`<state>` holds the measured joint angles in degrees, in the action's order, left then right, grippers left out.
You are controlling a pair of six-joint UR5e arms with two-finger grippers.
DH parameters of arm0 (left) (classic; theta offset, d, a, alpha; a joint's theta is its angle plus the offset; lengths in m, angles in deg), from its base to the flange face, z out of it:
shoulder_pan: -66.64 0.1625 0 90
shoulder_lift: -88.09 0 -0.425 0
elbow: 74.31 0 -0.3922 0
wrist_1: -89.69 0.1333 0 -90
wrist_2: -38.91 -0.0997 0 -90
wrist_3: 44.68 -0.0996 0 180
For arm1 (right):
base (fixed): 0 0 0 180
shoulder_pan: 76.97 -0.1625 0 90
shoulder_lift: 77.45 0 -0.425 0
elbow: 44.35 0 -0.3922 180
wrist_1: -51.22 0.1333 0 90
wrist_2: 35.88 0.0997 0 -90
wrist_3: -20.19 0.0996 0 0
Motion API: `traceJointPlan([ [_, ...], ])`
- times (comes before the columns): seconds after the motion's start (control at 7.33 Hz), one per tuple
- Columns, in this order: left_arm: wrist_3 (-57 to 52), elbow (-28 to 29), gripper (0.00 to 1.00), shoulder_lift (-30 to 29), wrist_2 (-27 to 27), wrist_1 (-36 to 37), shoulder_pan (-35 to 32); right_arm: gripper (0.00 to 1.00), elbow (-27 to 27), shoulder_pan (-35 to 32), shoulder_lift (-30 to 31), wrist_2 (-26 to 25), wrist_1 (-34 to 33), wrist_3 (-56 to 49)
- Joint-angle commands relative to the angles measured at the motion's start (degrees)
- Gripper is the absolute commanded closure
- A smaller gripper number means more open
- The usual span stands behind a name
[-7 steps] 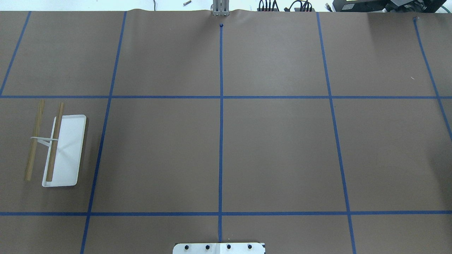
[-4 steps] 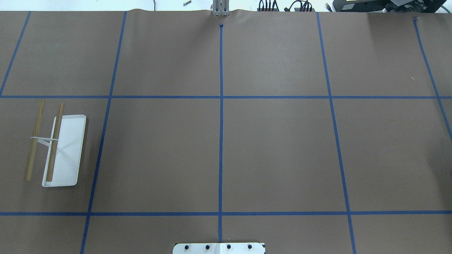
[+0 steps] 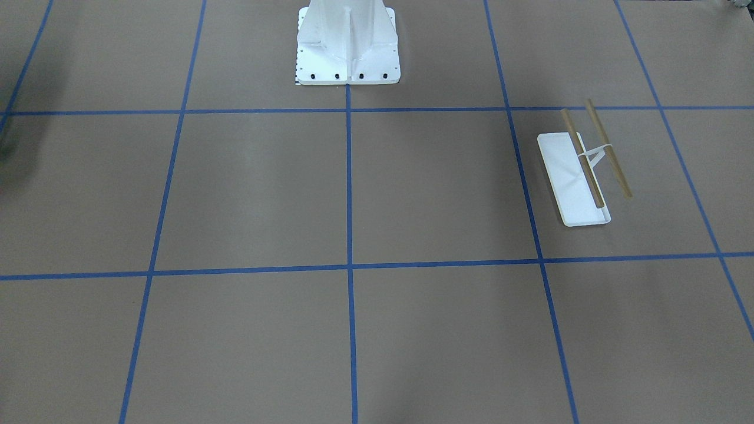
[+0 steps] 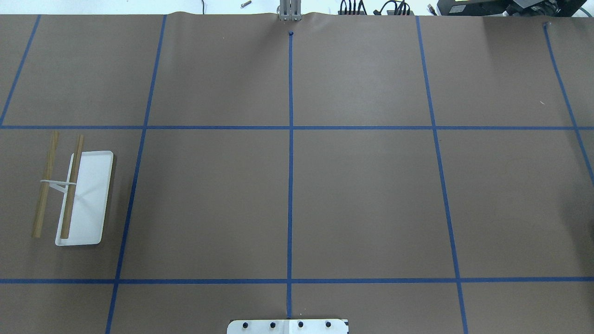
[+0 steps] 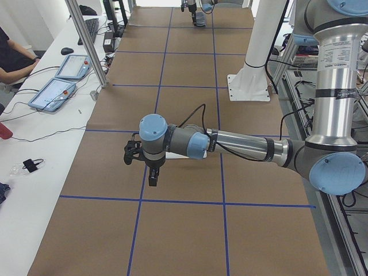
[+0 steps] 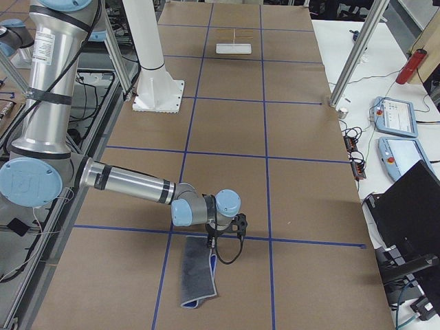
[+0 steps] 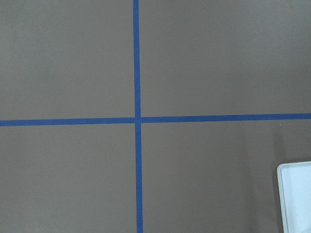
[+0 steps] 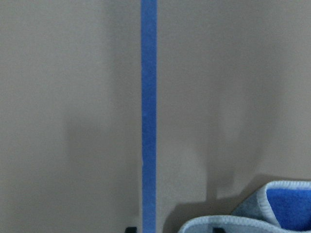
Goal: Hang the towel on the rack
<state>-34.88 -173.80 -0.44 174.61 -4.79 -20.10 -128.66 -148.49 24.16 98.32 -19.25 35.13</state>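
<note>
The rack (image 4: 79, 195) has a white tray base and two brown rods and stands at the table's left side; it also shows in the front-facing view (image 3: 583, 176) and far off in the exterior right view (image 6: 234, 41). A corner of its tray (image 7: 296, 199) shows in the left wrist view. The towel (image 6: 198, 275) lies flat, grey side up, near the table's right end; its blue side and pale edging (image 8: 272, 211) show in the right wrist view. My right gripper (image 6: 210, 240) hangs over the towel's near end. My left gripper (image 5: 153, 179) hovers beside the rack. I cannot tell whether the left gripper is open or shut; the right gripper is partly open.
The white robot pedestal (image 3: 347, 47) is bolted at the middle of the robot's side of the table. Blue tape lines (image 4: 290, 162) grid the brown surface. Operator tablets (image 5: 57, 92) and a metal post (image 6: 350, 62) stand along the far edge.
</note>
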Motion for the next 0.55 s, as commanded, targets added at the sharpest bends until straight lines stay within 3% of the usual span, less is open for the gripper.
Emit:
traceJointPlan([
  [0.0, 0.04, -0.10, 0.01, -0.06, 0.00, -0.09, 0.00, 0.44, 0.12, 0.77, -0.01, -0.08, 0.07, -0.17],
  [0.41, 0.39, -0.27, 0.01, -0.15, 0.00, 0.00, 0.00, 0.96, 0.03, 0.77, 0.08, -0.17, 0.16, -0.61],
])
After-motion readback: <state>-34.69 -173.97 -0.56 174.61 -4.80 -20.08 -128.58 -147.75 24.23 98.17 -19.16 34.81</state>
